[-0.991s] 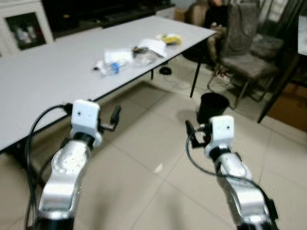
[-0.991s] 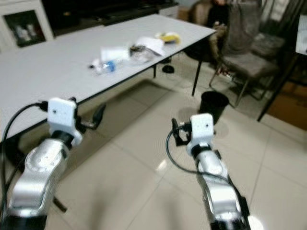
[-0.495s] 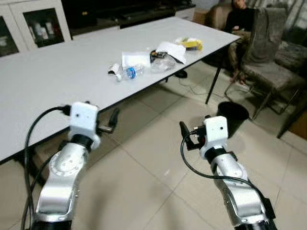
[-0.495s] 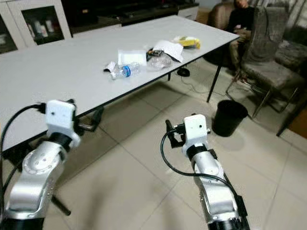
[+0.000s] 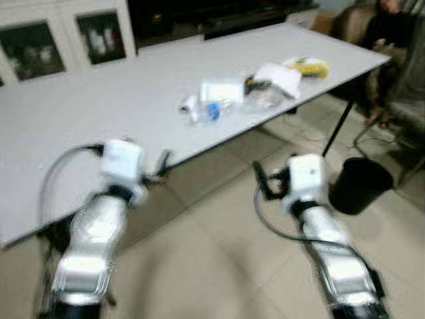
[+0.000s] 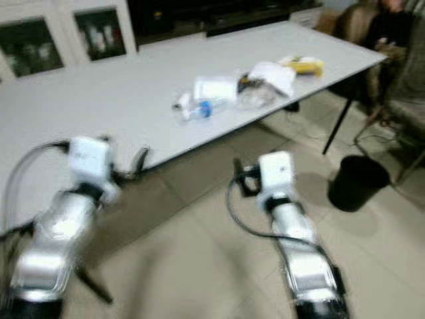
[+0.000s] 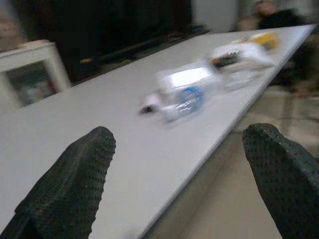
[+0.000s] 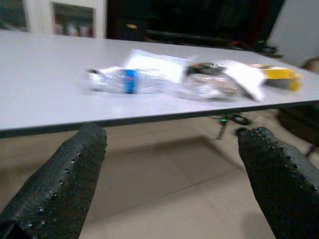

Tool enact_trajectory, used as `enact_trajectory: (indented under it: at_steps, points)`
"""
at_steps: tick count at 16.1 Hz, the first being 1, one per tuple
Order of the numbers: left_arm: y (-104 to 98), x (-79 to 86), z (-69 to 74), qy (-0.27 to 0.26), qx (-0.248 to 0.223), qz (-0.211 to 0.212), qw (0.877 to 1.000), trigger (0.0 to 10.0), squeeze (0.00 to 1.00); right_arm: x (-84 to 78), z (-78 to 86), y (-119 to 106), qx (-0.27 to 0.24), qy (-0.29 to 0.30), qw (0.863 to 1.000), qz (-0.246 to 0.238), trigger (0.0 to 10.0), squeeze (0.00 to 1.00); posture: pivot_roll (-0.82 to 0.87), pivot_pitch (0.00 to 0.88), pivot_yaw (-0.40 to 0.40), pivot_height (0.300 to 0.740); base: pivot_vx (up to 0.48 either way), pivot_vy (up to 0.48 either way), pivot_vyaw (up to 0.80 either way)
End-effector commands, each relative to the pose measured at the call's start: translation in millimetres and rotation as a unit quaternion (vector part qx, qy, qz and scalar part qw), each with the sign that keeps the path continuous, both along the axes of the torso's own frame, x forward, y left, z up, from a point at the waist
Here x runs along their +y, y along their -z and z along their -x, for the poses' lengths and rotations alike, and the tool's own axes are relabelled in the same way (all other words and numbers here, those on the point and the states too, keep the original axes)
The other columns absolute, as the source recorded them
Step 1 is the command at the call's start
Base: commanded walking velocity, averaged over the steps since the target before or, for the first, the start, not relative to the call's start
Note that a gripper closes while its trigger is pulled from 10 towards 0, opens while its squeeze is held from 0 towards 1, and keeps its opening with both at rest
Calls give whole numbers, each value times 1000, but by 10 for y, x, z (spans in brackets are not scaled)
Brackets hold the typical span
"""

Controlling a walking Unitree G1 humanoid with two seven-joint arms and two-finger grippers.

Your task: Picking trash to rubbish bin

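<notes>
The trash lies in a small heap on the big white table (image 5: 80,113), near its front edge and toward the far right end. In the heap there is a clear plastic bottle (image 6: 194,109) with a blue label, lying on its side. Just behind it sits a flat white packet (image 6: 214,87). Next to that is a crumpled clear bag (image 6: 255,97), with a white paper (image 6: 273,72) partly over it. A yellow thing (image 6: 302,65) lies a bit farther along, close to the table's end. The black rubbish bin (image 5: 359,185) stands on the tiled floor (image 5: 219,259), to the right of the table and well apart from the trash. The left gripper (image 7: 187,174) is held up in front of the table edge with its two black fingers (image 7: 70,184) spread wide, and nothing is between them. The right gripper (image 8: 174,174) is held over the floor, also spread wide and holding nothing. A person sits on a chair in the far right corner. White cabinets (image 5: 60,40) with glass doors stand behind the table. The pictures are blurry.
</notes>
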State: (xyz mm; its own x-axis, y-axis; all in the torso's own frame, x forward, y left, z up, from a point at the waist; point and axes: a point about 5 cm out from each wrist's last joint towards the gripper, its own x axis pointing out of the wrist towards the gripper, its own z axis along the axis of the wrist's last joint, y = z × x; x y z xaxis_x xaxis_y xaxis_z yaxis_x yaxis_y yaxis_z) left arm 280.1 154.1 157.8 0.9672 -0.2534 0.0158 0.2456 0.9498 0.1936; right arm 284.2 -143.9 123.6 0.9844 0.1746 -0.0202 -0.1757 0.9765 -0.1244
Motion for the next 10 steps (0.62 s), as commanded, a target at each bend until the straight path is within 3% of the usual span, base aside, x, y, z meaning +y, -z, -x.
enact_trajectory:
  at_steps: [1,3,7,10]
  points:
    - [-20,50,-16,-3,-5,-10,1000,10000,0,27,-19,-46,-7,5,1000,-3,10000,0,-11,0,3,740,431,0,0]
    - [-9,43,-23,1,-2,-9,1000,10000,0,-13,-29,-32,4,25,999,-24,10000,0,-14,0,5,740,429,0,0]
    - [-5,19,-72,13,-2,-13,1000,10000,0,-23,-10,-33,5,19,1000,-20,10000,0,-23,0,13,740,432,0,-647]
    - [-16,45,-150,16,-4,-16,1000,10000,0,-11,7,-15,10,14,1000,-15,10000,0,-23,0,13,740,434,0,0]
